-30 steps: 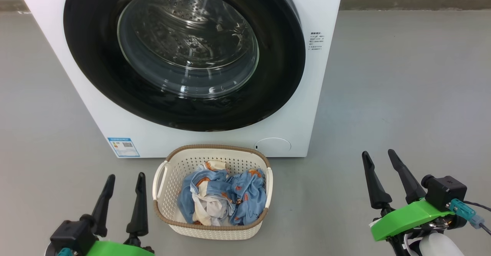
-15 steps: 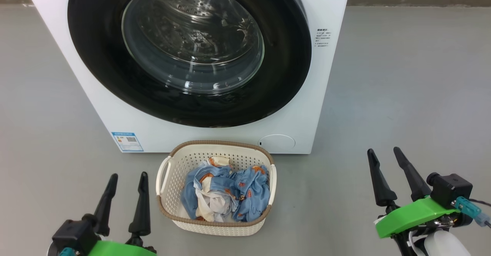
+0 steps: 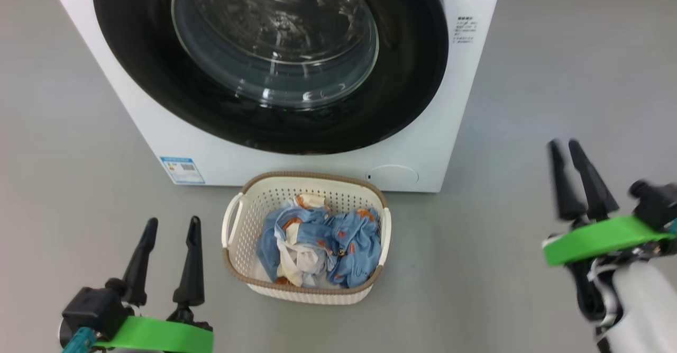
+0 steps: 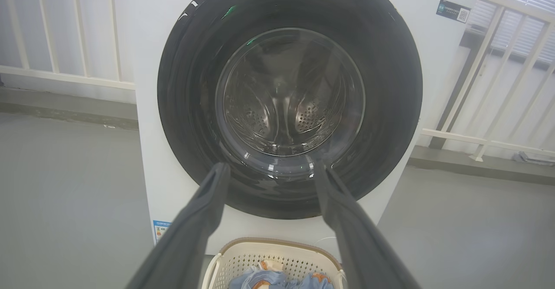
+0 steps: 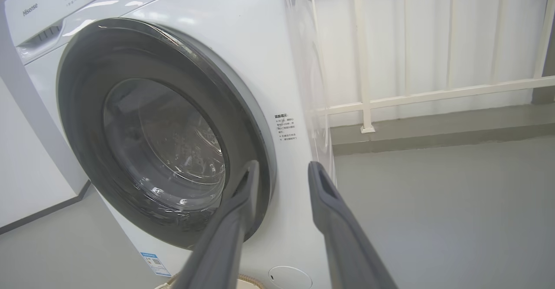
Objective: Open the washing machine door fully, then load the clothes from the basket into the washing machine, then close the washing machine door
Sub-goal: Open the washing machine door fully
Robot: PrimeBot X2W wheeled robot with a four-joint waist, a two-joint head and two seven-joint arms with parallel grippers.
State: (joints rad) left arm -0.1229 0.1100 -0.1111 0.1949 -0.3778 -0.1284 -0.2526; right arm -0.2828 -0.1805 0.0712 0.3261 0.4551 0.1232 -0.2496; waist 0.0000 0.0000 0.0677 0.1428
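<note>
The white washing machine stands ahead, and its glossy black door with the glass bowl window lies flat against the front, closed. On the floor in front of it sits the cream basket, with the blue bear-print clothes heaped inside. My left gripper is open and empty, left of the basket. My right gripper hangs in the air to the right of the machine, empty, its fingers a narrow gap apart. The right wrist view has the right gripper level with the door's right edge.
Grey floor lies open to the machine's right. A white railing runs behind the machine. A round cover and a blue label mark the lower front. The left gripper faces the door above the basket.
The head camera has shifted. My right gripper has risen and moved forward, and its fingers have drawn closer together. The left gripper has stayed put.
</note>
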